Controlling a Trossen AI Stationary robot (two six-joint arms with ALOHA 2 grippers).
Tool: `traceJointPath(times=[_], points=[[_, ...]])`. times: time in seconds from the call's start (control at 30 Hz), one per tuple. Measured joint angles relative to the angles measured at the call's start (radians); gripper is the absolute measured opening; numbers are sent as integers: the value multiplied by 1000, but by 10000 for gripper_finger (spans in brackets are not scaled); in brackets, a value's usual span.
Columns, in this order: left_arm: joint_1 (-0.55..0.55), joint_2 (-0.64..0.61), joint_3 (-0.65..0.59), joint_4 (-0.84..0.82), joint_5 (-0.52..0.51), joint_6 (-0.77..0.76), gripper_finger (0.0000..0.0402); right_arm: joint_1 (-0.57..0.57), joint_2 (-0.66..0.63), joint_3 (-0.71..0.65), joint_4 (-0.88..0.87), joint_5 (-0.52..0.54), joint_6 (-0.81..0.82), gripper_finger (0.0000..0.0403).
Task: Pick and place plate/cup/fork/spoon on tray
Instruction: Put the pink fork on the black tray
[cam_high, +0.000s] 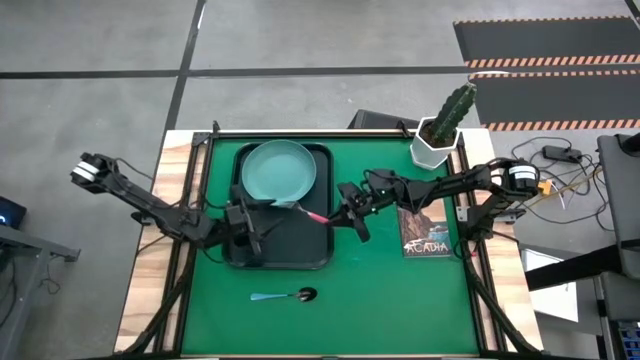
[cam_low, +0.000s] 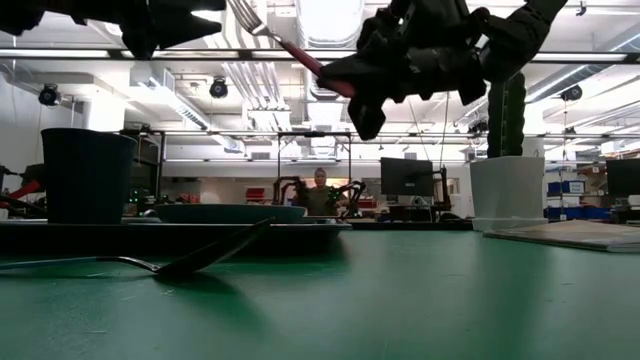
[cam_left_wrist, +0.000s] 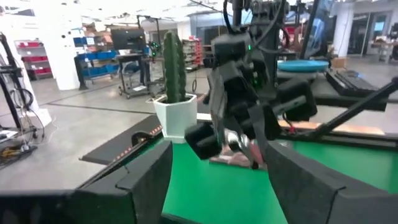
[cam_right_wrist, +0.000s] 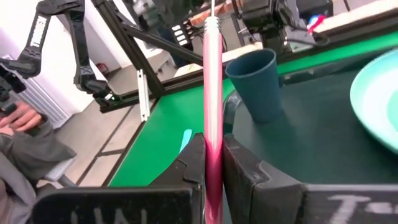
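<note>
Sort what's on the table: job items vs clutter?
Job: tray; plate and cup on it; fork, clamped in the right gripper above the tray's edge; spoon on the mat; left gripper, open.
Clutter: cactus pot; book.

The teal plate (cam_high: 279, 168) lies flat at the far end of the black tray (cam_high: 300, 250), the dark cup (cam_high: 240, 213) upright on its left side. The red-handled fork (cam_high: 312, 213) is pinched in the right claw (cam_high: 345, 207) over the tray's right rim, tines toward the plate, while the blue-handled spoon (cam_high: 283, 296) lies on the table nearer than the tray.
</note>
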Motion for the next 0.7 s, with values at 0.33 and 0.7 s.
traceJointPath(times=[0.33,0.7], points=[[48,190,0,291,36,30,237,0,15,46,-45,0,-64,22],[72,295,0,497,37,80,167,0,44,50,-99,0,-107,22]])
